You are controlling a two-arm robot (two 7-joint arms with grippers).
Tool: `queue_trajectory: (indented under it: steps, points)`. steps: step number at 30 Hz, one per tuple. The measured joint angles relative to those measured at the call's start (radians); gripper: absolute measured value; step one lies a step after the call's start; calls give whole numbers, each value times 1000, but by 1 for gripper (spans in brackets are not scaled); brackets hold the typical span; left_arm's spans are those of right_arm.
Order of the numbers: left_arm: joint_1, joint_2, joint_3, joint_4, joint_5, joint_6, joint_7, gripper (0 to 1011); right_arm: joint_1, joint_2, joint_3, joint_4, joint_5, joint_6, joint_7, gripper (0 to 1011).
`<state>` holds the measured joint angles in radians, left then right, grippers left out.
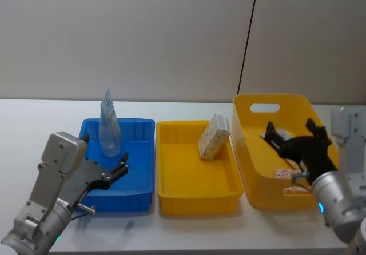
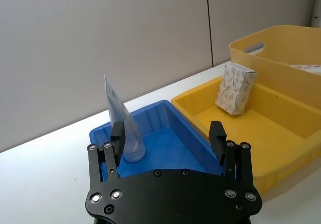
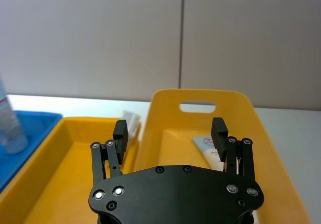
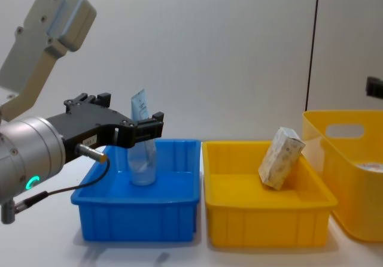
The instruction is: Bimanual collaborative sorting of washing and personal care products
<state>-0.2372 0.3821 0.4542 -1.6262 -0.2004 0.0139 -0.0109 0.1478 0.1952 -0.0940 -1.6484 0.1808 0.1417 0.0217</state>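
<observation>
Looking at right gripper [image 1: 298, 146], lower right of head view: fingers wide open, empty, above big yellow bin [image 1: 247, 169]; tube [image 3: 208, 146] lies flat just beyond fingertips; left gripper [image 1: 114, 172] open too, idle near blue tray [image 1: 146, 169].

tube [image 1: 108, 127] in left bin [image 1: 137, 187], carton [image 1: 213, 138] in middle bin [image 1: 197, 200]

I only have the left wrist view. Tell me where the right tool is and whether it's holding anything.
Observer: The right tool is open and empty, hovering over the deep yellow bin.
Operator: Now report what's inside that bin.
Observer: A white tube lies flat on its floor, below the tool.
</observation>
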Motion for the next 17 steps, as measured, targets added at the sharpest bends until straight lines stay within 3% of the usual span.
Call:
queue_trajectory:
  steps: [17]
  points:
    - [0,0,0,0,0,0,0,1002,-145,127,-119,-107,96,-97,41,1003]
